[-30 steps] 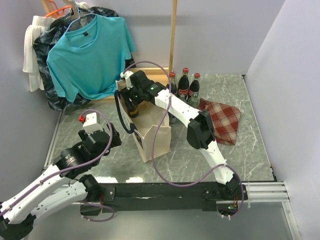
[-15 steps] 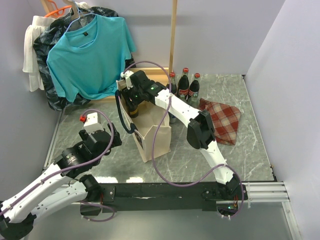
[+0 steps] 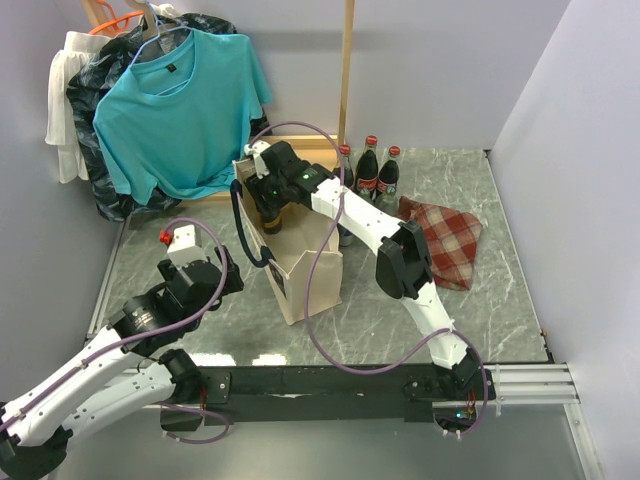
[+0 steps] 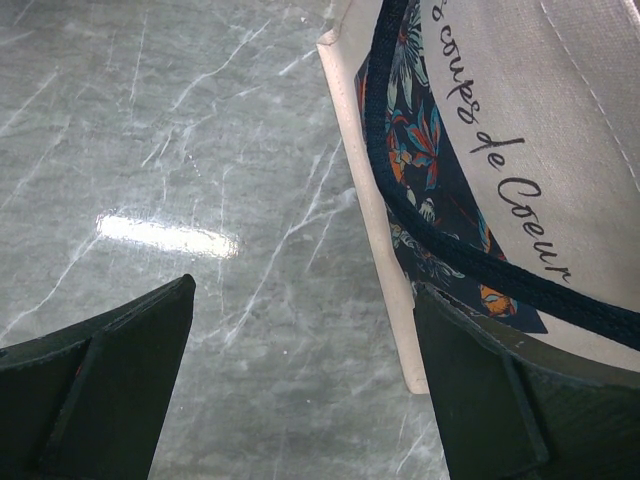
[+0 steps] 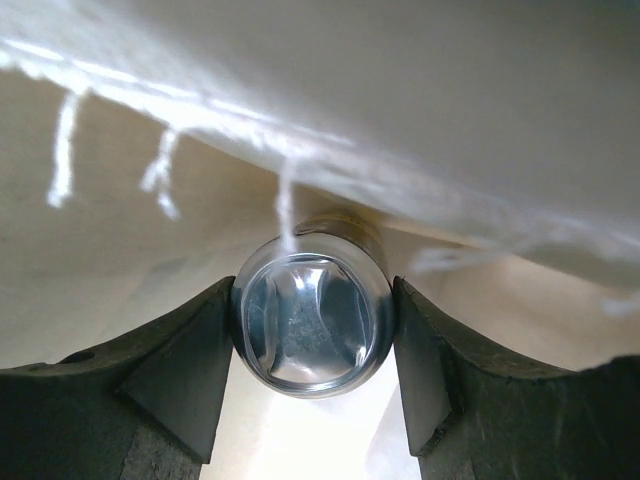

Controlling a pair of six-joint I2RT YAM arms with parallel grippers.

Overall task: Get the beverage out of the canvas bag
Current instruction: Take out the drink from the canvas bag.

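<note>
The canvas bag [image 3: 308, 268], cream with navy handles, stands upright mid-table. My right gripper [image 3: 268, 203] is at the bag's open mouth, shut on the beverage [image 3: 271, 222], a brown can. In the right wrist view the gripper [image 5: 312, 322] clamps the can's round metal end [image 5: 310, 318] from both sides, with cream bag fabric [image 5: 300, 90] behind it. My left gripper [image 3: 215, 272] is open and empty, well above the table just left of the bag. The left wrist view shows its jaws wide apart [image 4: 300, 370] beside the bag's printed side [image 4: 500, 150].
Three cola bottles with red caps [image 3: 368, 172] stand at the back by a wooden post [image 3: 347, 70]. A red-and-white plaid cloth [image 3: 447, 240] lies at the right. A teal shirt [image 3: 180, 110] hangs at the back left.
My right gripper and the can have shifted slightly to the right at the bag's mouth. The left arm has not moved.
</note>
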